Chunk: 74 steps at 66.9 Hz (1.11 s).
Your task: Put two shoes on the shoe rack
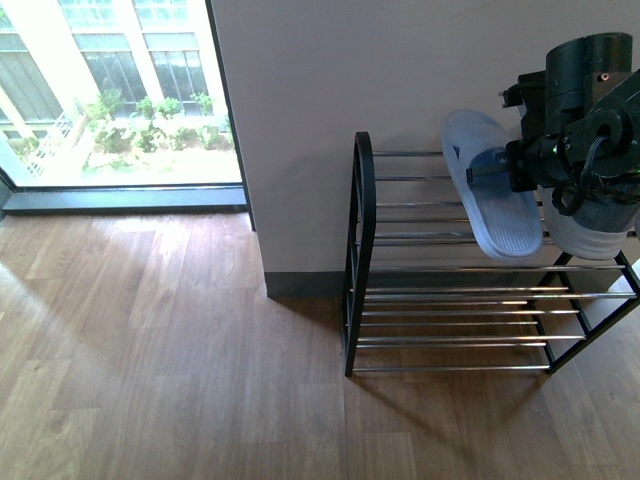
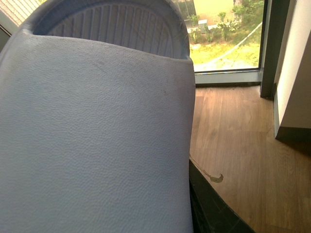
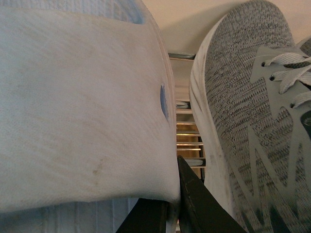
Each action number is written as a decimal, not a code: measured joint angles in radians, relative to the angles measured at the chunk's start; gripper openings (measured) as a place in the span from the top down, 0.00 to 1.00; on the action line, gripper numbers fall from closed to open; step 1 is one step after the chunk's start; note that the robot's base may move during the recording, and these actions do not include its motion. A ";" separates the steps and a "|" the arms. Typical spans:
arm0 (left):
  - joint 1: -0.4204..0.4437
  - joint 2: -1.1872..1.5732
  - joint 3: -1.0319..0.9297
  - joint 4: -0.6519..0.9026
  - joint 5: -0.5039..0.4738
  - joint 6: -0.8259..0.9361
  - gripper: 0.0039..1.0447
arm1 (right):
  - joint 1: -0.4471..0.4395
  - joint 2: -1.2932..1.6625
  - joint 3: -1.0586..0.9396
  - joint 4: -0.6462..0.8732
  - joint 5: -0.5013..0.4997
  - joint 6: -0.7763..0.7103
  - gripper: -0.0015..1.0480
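In the front view a pale blue slide (image 1: pixel 492 185) hangs strap outward in front of the upper shelves of the shoe rack (image 1: pixel 455 292). My right gripper is shut on its strap. Another strap (image 2: pixel 92 131) fills the left wrist view, with one dark finger (image 2: pixel 209 208) beside it. My left gripper is shut on the strap of the other pale blue slide (image 3: pixel 82 107). A grey knit sneaker (image 3: pixel 252 121) lies right beside the first slide over the rack's bars (image 3: pixel 187 132).
The rack stands against a white wall (image 1: pixel 330 110) on a wooden floor (image 1: pixel 150 350). A large window (image 1: pixel 110 90) reaches down to the floor at the left. The black right arm covers the rack's upper right part.
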 joint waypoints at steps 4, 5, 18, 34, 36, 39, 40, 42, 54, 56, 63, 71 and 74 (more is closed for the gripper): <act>0.000 0.000 0.000 0.000 0.000 0.000 0.98 | -0.005 0.032 0.038 -0.009 0.016 -0.016 0.99; 0.000 0.000 0.000 0.000 0.000 0.000 0.98 | -0.005 0.039 0.045 -0.008 0.021 -0.018 0.99; 0.000 0.000 0.000 0.000 0.000 0.000 0.98 | -0.024 0.134 0.184 -0.043 0.087 -0.065 0.99; 0.000 0.000 0.000 0.000 0.000 0.000 0.98 | -0.029 0.119 0.149 0.008 0.077 -0.065 0.77; 0.000 0.000 0.000 0.000 0.000 0.000 0.98 | -0.030 0.109 0.132 0.019 0.068 -0.064 0.74; 0.000 0.000 0.000 0.000 0.000 0.000 0.98 | -0.031 0.076 0.081 0.045 0.043 -0.058 0.65; 0.000 0.000 0.000 0.000 0.000 0.000 0.98 | -0.032 0.068 0.070 0.049 0.041 -0.057 0.64; 0.000 0.000 0.000 0.000 0.000 0.000 0.98 | -0.032 0.040 0.036 0.061 0.025 -0.047 0.59; 0.000 0.000 0.000 0.000 0.000 0.000 0.98 | -0.044 -0.204 -0.232 0.146 -0.123 0.041 0.27; 0.000 0.000 0.000 0.000 0.000 0.000 0.98 | -0.045 -0.235 -0.266 0.156 -0.137 0.047 0.24; 0.000 0.000 0.000 0.000 0.000 0.000 0.98 | -0.051 -0.396 -0.446 0.225 -0.244 0.087 0.08; 0.000 0.000 0.000 0.000 0.000 0.000 0.98 | -0.066 -0.636 -0.703 0.285 -0.397 0.129 0.09; 0.000 0.000 0.000 0.000 0.000 0.000 0.98 | -0.074 -0.706 -0.770 0.293 -0.436 0.139 0.09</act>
